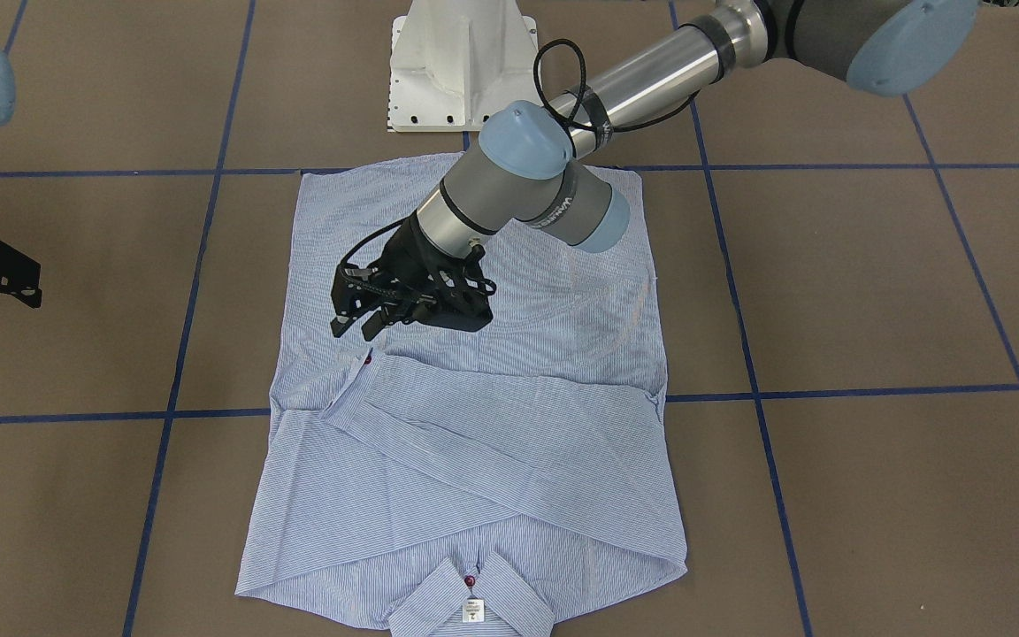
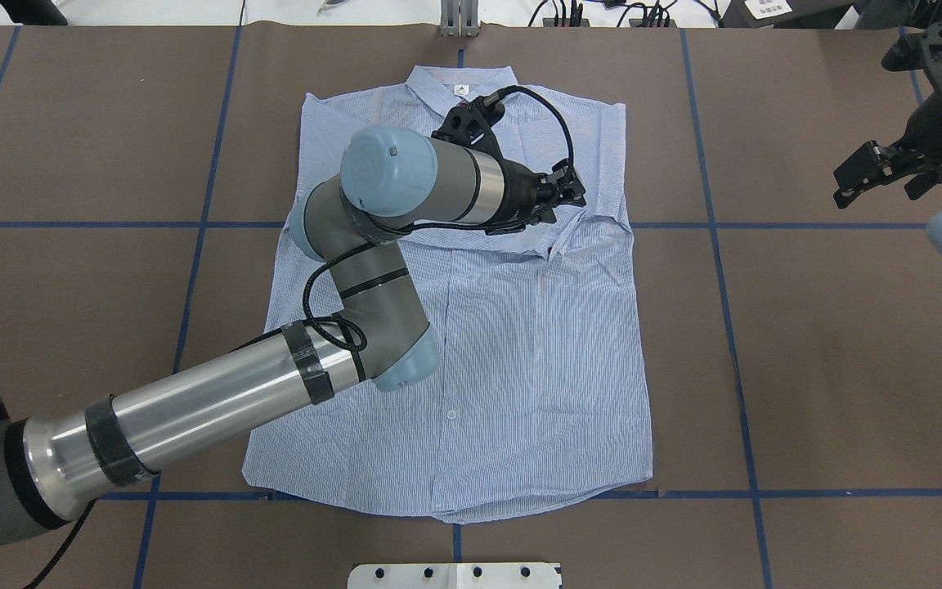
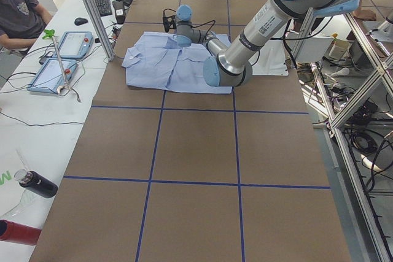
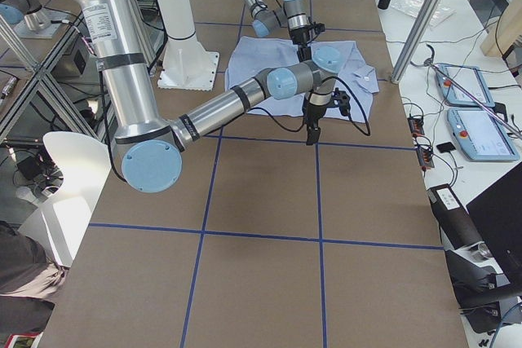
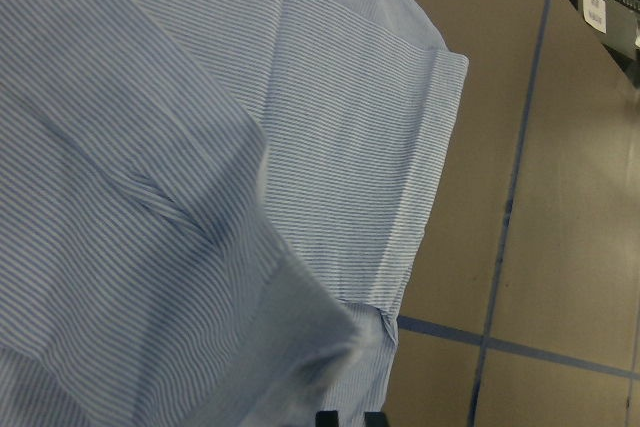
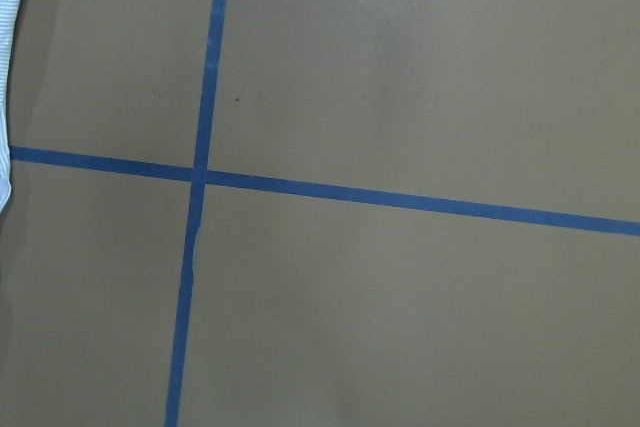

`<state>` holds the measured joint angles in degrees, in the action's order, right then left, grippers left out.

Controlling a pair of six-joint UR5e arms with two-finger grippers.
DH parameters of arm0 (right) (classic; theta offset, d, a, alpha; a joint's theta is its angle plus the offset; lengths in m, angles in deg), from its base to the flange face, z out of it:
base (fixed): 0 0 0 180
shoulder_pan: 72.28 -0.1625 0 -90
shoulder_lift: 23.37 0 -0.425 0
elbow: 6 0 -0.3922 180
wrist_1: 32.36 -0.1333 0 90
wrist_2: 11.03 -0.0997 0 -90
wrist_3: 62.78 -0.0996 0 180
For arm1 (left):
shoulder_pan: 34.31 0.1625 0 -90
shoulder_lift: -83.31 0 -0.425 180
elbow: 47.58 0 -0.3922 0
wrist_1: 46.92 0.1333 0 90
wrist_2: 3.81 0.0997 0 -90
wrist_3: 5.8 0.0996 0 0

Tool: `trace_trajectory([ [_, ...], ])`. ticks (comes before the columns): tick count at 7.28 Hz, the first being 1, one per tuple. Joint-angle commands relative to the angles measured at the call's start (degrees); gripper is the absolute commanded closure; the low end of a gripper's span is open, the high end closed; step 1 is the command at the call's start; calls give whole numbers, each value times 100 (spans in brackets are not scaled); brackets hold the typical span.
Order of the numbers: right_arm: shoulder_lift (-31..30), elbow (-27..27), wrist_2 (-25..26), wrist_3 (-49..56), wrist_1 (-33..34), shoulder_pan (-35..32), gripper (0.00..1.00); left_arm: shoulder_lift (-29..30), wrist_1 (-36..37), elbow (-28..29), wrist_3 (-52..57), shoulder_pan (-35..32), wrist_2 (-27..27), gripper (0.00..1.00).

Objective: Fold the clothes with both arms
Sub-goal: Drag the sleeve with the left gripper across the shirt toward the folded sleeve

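The fingers of the left gripper (image 1: 356, 329) stand slightly spread with nothing between them. They point toward the robot's right and are raised over the shirt (image 2: 536, 368); the tips do not touch the cloth. The fingers of the right gripper (image 2: 880, 184) are spread too and hold nothing. They are raised over bare table (image 2: 831, 368), well off the shirt's right edge. That wrist's view shows only brown surface, crossing blue tape lines (image 6: 400, 197) and a sliver of striped cloth.

Nearest the white pedestal base (image 1: 465, 71) lies the shirt's hem (image 2: 455, 507), flat and front up, with the placket running up the middle. Farther out, the sleeves lie folded across the upper body. One cuff (image 1: 352, 376) with its dark red button (image 1: 369, 359) lies just beyond the left fingertips. Farthest from the robot sit the collar (image 1: 518, 588) and the small white neck label (image 1: 472, 610). Past the table's edge, a seated person (image 3: 21, 10) shows in the left side view.
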<state>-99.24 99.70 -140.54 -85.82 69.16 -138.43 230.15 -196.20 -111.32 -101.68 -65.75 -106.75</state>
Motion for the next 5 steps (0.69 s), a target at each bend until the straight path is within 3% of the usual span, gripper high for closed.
trace_trajectory([
  [1,72,82,-21,-95,0,-3,0,-398,-102,-365,29,130,300,0],
  [3,72,335,-118,-637,-113,110,0,-1162,596,-1302,-79,60,256,0],
  [5,-496,556,117,-2179,-1783,723,0,-2015,1513,-2578,-44,-193,-49,0],
])
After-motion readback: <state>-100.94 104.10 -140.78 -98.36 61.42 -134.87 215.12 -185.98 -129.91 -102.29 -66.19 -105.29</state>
